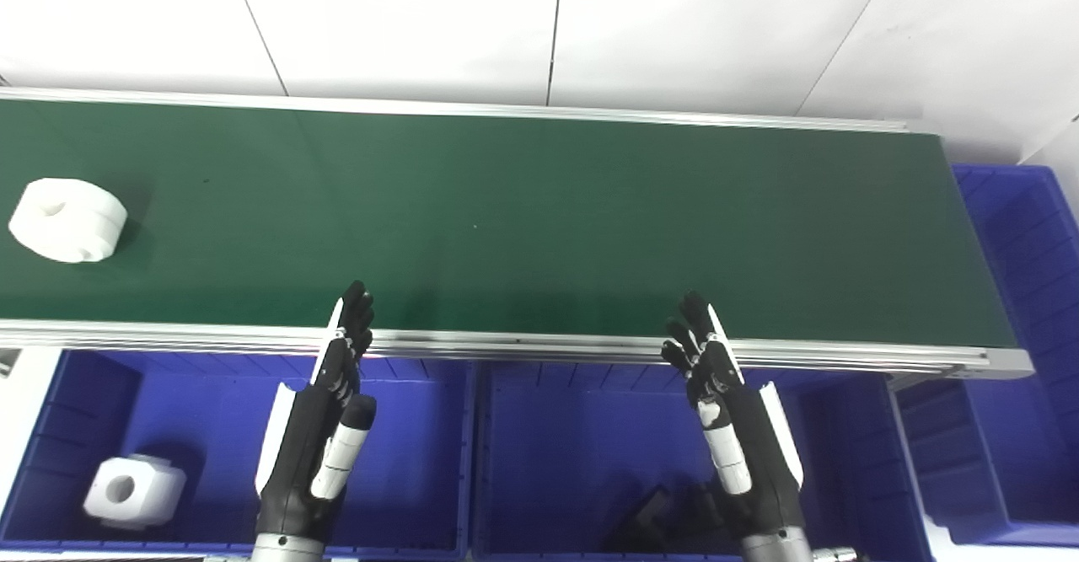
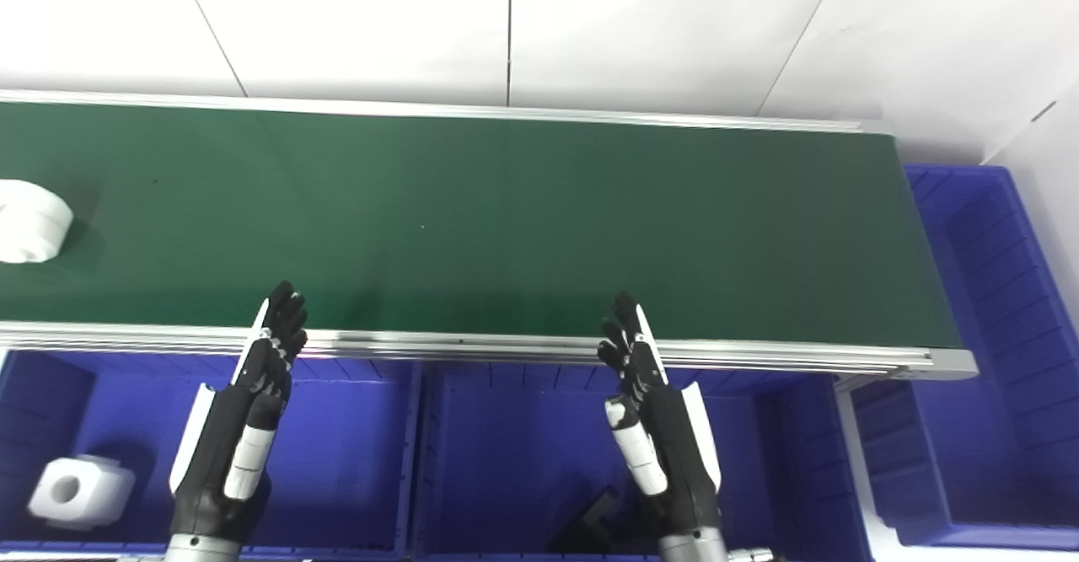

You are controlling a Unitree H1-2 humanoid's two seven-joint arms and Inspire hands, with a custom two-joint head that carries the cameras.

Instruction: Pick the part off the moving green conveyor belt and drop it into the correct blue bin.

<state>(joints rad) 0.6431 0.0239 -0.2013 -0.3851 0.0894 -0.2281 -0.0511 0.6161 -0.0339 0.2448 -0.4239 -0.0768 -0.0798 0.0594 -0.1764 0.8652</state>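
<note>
A white round part [image 1: 67, 219] with a centre hole lies on the green conveyor belt [image 1: 523, 216] at the far left; it also shows in the right eye view [image 2: 29, 222], cut by the frame edge. My left hand [image 1: 324, 427] is open and empty, fingers stretched up over the belt's near rail, above the left blue bin [image 1: 421, 461]. My right hand [image 1: 729, 427] is open and empty, fingers up at the rail, above the middle blue bin [image 1: 556, 452]. Both hands are far right of the part.
A white blocky part with a hole [image 1: 133, 489] lies in the left bin. A dark part [image 1: 649, 516] lies in the middle bin by my right wrist. Another blue bin [image 1: 1028, 309] stands past the belt's right end. A white wall is behind.
</note>
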